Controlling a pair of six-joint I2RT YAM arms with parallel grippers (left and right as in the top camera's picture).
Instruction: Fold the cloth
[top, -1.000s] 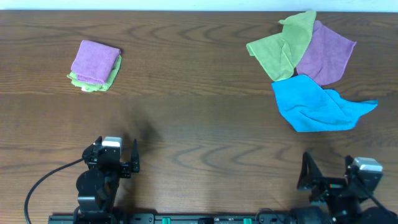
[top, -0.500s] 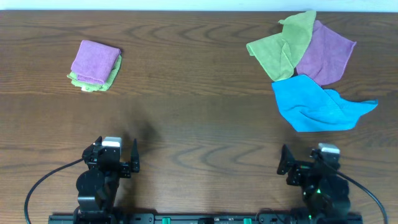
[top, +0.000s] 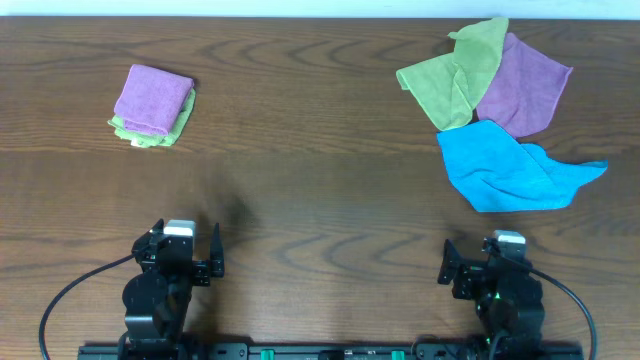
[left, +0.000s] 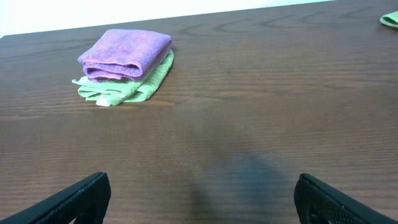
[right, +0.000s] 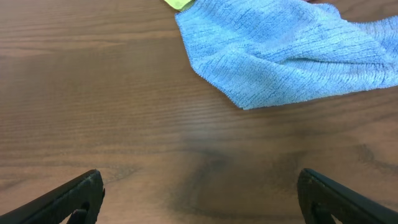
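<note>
A crumpled blue cloth (top: 510, 170) lies flat at the right of the table; it also fills the top of the right wrist view (right: 286, 50). A green cloth (top: 450, 75) and a purple cloth (top: 525, 85) lie unfolded behind it, overlapping. At the far left a folded purple cloth (top: 152, 97) sits on a folded green cloth (top: 150, 135); both show in the left wrist view (left: 124, 53). My left gripper (top: 180, 262) (left: 199, 202) is open and empty near the front edge. My right gripper (top: 480, 272) (right: 199, 199) is open and empty, in front of the blue cloth.
The wooden table (top: 320, 190) has its far edge along the top of the overhead view. A black cable (top: 70, 295) runs from the left arm's base at the front left.
The right arm has swung left along the front edge, so its gripper now sits in front of the blue cloth's left end. The left arm and all cloths are unmoved.
</note>
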